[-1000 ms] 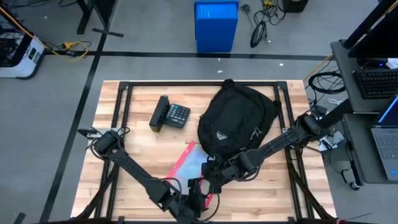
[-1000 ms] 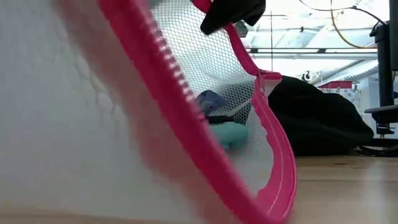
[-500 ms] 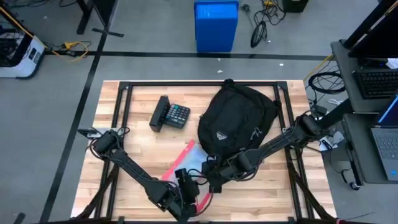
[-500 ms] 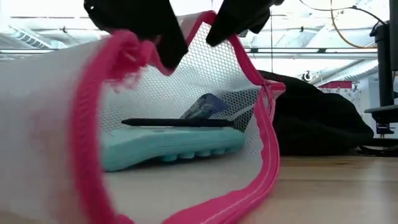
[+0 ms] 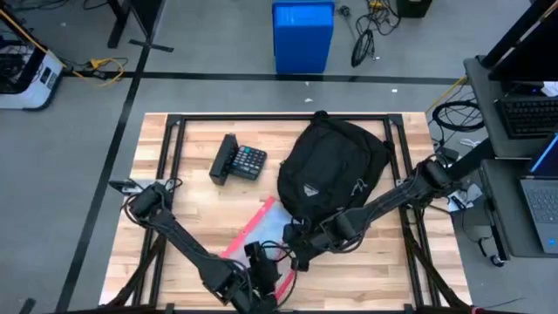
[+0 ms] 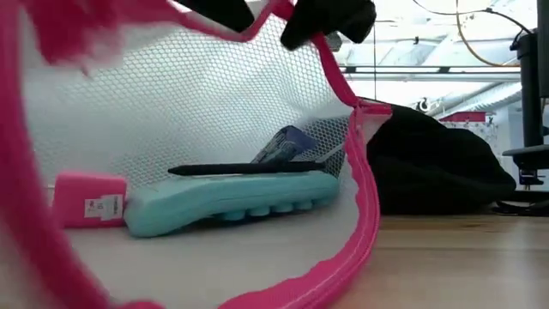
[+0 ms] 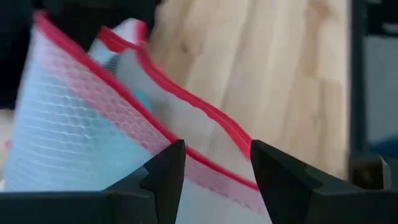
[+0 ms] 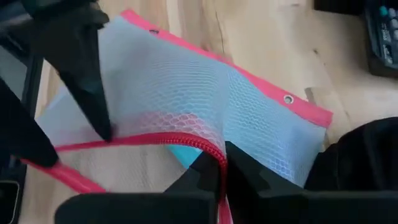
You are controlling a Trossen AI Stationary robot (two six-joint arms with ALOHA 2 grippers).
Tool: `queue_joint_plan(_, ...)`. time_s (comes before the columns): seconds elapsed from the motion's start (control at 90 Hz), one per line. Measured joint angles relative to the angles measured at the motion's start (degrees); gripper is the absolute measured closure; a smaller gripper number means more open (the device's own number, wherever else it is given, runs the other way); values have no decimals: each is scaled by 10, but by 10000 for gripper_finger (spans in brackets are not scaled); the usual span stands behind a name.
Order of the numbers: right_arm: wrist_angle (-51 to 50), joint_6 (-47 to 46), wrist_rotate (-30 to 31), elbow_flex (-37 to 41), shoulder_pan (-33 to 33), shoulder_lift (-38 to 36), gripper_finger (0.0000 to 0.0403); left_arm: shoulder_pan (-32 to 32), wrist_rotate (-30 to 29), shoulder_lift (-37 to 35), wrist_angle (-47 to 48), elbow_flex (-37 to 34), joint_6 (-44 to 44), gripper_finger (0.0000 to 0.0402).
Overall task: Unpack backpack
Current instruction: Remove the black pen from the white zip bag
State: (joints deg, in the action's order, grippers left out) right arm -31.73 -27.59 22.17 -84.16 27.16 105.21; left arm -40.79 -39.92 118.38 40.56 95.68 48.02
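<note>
Backpack: the backpack lies flat on the far half of the tabletop, logo patch up, touched by neither hand; in the low view it shows as a dark mound behind the pouch
Pouch: a mesh pouch with pink zip edging sits on the near tabletop just in front of the backpack, its mouth held wide toward the low camera
Right hand: the right hand is pinched closed on the pouch's zip edge, apparently to keep the upper lip lifted
Left hand: the left hand is at the same upper lip with the pink edge running between its fingers; the fingers stand apart, and whether they grip the edge cannot be told
Reason for hold: judged, the two hands spread the mouth so the contents can be reached
Contents: a teal case, a dark pen on it and a pink eraser lie inside
Calculator: a calculator rests apart on the far left, likely already unpacked
</note>
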Motion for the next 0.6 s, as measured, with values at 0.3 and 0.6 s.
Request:
queue_joint_plan(0.3,1,-5,4,0,-1,4,403,13,-60,12,185,3,129,229)
queue_joint_plan(0.6,-6,-25,-25,1,1,5,403,14,-64,13,226,3,129,229)
